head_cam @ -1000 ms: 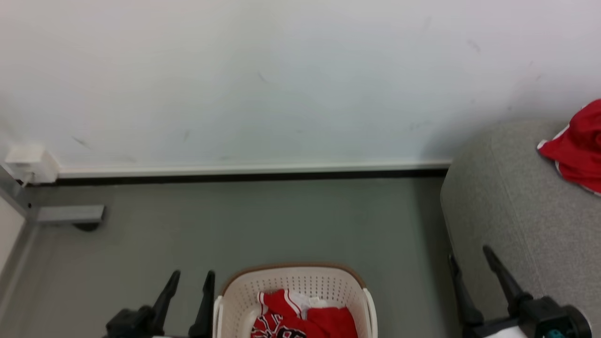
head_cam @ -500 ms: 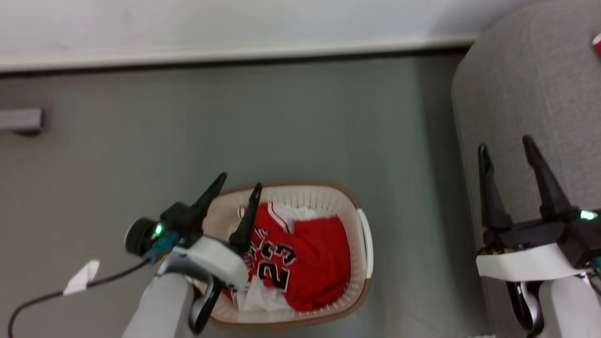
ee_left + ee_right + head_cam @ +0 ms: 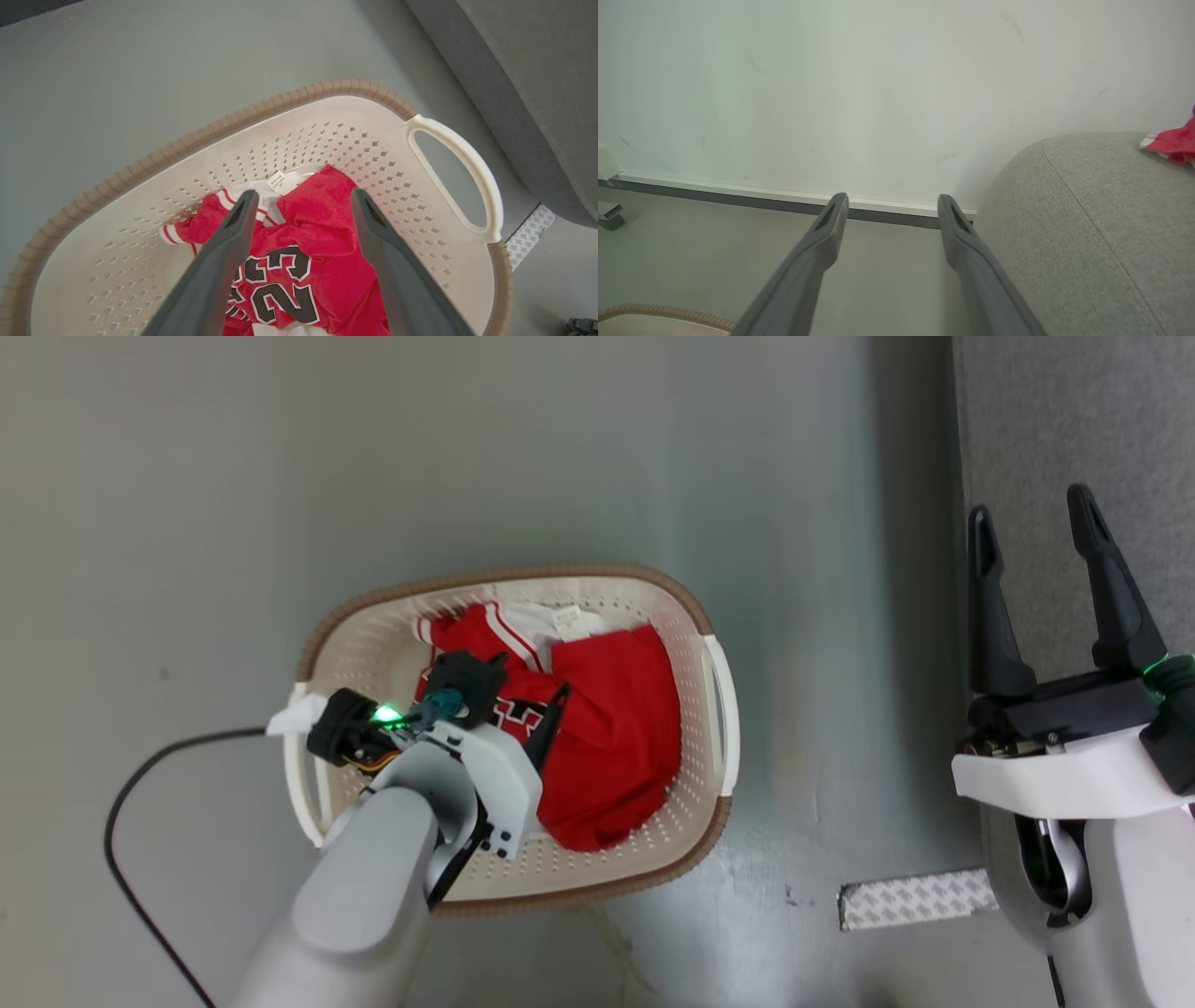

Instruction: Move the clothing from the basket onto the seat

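Our left gripper (image 3: pixel 303 193) is coming down over the basket (image 3: pixel 187 140), fingers spread wide with nothing between them, tips still well above the clothing (image 3: pixel 322 224). The red heap lies from the basket's middle toward the handle on the side of the seat (image 3: pixel 537 70). To do this pick well, we judge we should sink straight down so the fingers straddle the raised fold near the black numerals, then close deep on a bunch rather than on one thin layer (a white piece seems tucked underneath and may trail). We should stay off the perforated wall and lift clear of the brown rim before swinging across. Our right gripper (image 3: pixel 1029 504) waits by the seat's edge, fingers likewise apart and empty. One red garment (image 3: pixel 1174 140) already lies on the seat.
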You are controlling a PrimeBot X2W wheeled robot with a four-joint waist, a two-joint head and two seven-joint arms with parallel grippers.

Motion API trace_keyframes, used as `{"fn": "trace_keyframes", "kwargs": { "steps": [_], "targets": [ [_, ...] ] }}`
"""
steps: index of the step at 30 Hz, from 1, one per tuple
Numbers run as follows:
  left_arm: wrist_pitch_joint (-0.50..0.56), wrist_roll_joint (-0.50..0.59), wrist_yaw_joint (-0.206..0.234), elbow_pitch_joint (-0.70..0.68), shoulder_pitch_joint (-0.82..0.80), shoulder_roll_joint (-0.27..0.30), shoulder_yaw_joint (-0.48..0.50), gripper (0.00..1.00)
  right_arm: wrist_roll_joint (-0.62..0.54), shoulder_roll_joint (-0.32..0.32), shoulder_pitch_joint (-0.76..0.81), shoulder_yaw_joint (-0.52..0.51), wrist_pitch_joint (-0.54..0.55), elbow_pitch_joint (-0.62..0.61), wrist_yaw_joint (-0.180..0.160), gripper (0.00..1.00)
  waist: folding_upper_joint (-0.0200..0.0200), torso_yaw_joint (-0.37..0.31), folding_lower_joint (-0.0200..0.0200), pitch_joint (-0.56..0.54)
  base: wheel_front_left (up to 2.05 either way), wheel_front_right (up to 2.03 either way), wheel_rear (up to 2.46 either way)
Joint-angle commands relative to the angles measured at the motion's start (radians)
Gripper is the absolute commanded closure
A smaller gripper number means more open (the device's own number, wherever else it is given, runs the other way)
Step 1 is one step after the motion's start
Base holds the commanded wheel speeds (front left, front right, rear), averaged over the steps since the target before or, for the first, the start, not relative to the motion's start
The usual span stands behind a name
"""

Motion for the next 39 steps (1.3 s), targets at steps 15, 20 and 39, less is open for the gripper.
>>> {"fn": "trace_keyframes", "kwargs": {
  "steps": [15, 20, 39],
  "targets": [
    [0.092, -0.020, 0.036, 0.281, -0.215, -0.025, -0.016, 0.00, 0.022, 0.000, -0.052, -0.021, -0.003, -0.042, -0.003, 0.00, 0.0000, -0.060, -0.0004, 0.202, 0.00, 0.00, 0.00],
    [0.078, -0.032, 0.044, 0.345, -0.275, -0.030, -0.015, 0.00, 0.003, 0.001, -0.047, -0.037, -0.003, -0.051, -0.003, 0.00, 0.0000, -0.059, -0.0004, 0.248, 0.00, 0.00, 0.00],
    [0.030, -0.058, 0.052, 0.526, -0.387, -0.040, -0.092, 0.00, -0.012, 0.000, 0.025, -0.073, 0.000, -0.074, -0.003, 0.00, 0.0000, -0.070, -0.0004, 0.319, 0.00, 0.00, 0.00]
  ]
}}
